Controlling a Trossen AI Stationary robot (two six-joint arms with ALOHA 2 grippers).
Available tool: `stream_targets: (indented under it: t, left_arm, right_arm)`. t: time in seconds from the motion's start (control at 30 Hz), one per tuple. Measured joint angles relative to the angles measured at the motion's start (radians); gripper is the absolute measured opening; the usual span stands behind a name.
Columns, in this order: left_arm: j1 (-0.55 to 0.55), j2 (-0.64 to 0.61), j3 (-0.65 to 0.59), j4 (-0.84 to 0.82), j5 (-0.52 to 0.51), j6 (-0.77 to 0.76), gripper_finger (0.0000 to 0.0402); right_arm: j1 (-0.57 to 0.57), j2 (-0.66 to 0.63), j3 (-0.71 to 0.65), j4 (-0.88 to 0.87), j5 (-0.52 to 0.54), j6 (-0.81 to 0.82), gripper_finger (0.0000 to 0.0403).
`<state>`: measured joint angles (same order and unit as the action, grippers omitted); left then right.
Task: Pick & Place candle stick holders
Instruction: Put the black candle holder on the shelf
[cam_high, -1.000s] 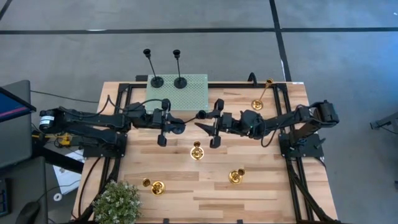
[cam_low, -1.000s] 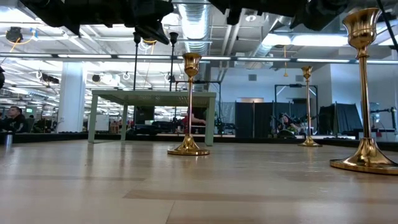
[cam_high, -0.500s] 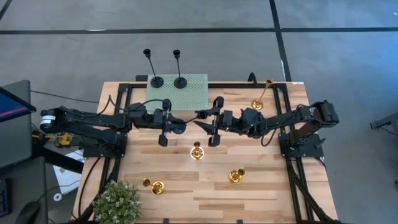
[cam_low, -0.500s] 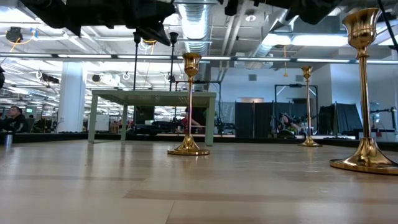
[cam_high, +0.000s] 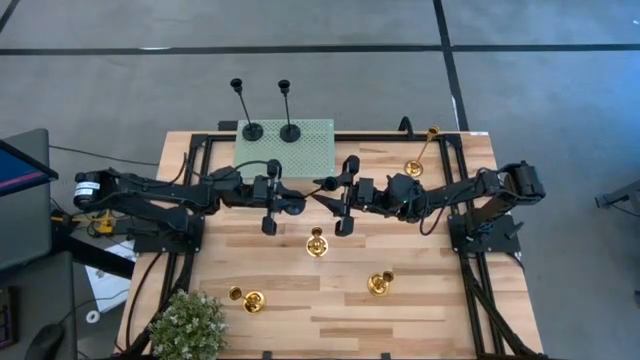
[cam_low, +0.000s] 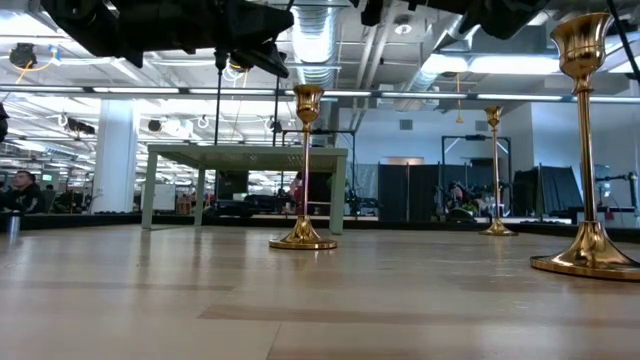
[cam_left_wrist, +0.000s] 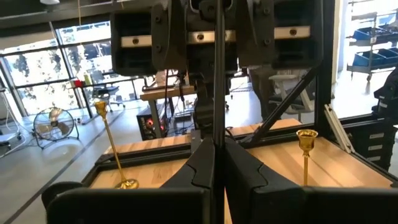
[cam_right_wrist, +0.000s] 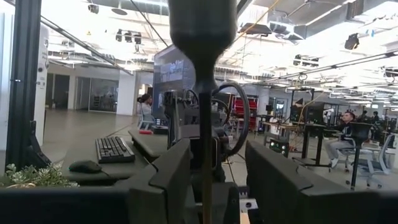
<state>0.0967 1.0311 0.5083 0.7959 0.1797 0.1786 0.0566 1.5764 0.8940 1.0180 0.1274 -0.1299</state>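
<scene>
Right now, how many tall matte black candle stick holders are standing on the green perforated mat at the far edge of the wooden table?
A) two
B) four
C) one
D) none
A: the high view shows two tall thin-stemmed matte black candle stick holders, one beside the other, with their round bases on the green perforated mat; the shiny gold ones stand on bare wood elsewhere.

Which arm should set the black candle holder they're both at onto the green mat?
Probably the right. The left gripper is shut on the black holder's stem, while the right gripper's fingers stand apart around it. The green mat lies just beyond both.
</scene>
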Motion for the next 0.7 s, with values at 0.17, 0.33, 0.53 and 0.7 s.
stream_targets:
  t: [0.17,0.33,0.53,0.7]
  left_arm:
    - [0.0,0.01,0.0,0.024,0.0,0.0,0.0013]
    - [0.0,0.011,0.0,0.029,-0.001,0.0,0.0013]
    - [0.0,0.011,0.0,0.032,-0.003,-0.003,0.0013]
    - [0.0,0.011,0.0,0.032,0.0,-0.004,0.0019]
  right_arm:
    - [0.0,0.0,0.0,0.0,0.0,0.0,0.0118]
    - [0.0,0.0,0.0,0.0,-0.002,0.0,0.0058]
    - [0.0,0.0,0.0,0.0,-0.003,-0.019,0.0009]
    - [0.0,0.0,0.0,0.0,-0.002,-0.034,0.0005]
